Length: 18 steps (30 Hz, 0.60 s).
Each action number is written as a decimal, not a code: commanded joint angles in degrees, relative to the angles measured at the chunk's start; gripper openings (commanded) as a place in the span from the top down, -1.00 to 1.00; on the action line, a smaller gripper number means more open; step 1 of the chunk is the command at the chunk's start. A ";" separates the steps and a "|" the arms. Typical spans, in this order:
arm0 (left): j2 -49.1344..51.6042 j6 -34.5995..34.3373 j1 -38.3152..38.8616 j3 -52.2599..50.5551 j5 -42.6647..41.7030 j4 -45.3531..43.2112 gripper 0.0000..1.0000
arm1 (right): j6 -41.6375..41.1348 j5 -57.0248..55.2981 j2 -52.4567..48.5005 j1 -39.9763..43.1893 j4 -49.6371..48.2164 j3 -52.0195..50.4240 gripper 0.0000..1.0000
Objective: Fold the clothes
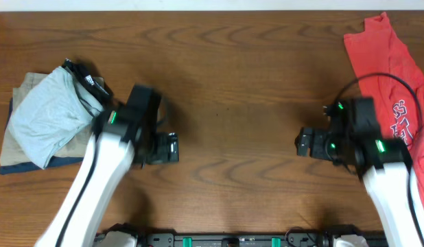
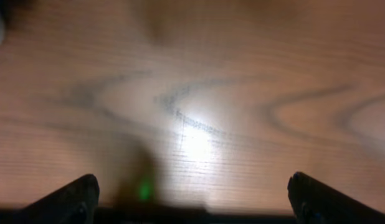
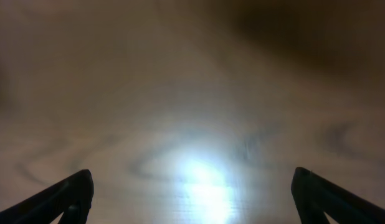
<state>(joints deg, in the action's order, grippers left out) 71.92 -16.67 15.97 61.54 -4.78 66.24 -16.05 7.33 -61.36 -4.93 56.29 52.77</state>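
Dark fingers (image 2: 77, 198) framed the bottom of my left wrist view, one in each corner, and between them I had only bare wood grain. So the left hand (image 2: 192, 202) was spread wide and holding nothing. A bright glare sat on the bench (image 2: 255, 74) just ahead of it, with a small green glow close to the left finger.

Same story on the other side: the right hand (image 3: 192, 196) was wide open too, its two fingers (image 3: 68, 198) far apart over blurred, shiny bench top, and it gripped nothing.

From overhead, the left hand (image 1: 164, 147) and right hand (image 1: 307, 144) faced each other across the middle of the bench (image 1: 232, 68), well apart, with open wood between them.

And the T-shirt (image 1: 44, 116)? The pale blue-grey one lay well off to the outer side of my left hand, beyond the arm, and neither hand touched it. It lay bunched and rumpled on top of a tan garment (image 1: 25, 140), with a dark blue garment (image 1: 57, 163) showing at the pile's near edge.

Over by the right hand's outer side, past its arm, a red T-shirt (image 1: 387, 62) with white lettering was spread loosely towards the far corner.
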 commanded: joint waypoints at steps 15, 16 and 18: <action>-54.77 -2.32 5.33 -17.55 9.55 -18.78 -0.96 | 0.26 -4.28 33.03 -0.98 -7.50 -11.58 -0.98; -55.47 -2.32 5.33 -17.55 9.55 -18.78 -0.96 | 0.24 -4.28 32.89 -0.98 -6.80 -11.61 -0.98; -55.87 -2.32 5.33 -17.55 9.55 -18.75 -0.96 | 0.24 -4.28 32.85 -0.98 -5.51 -11.61 -0.98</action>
<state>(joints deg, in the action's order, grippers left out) 16.62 -18.24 21.12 44.36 3.53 47.62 -16.05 3.86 -28.53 -5.17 49.87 41.67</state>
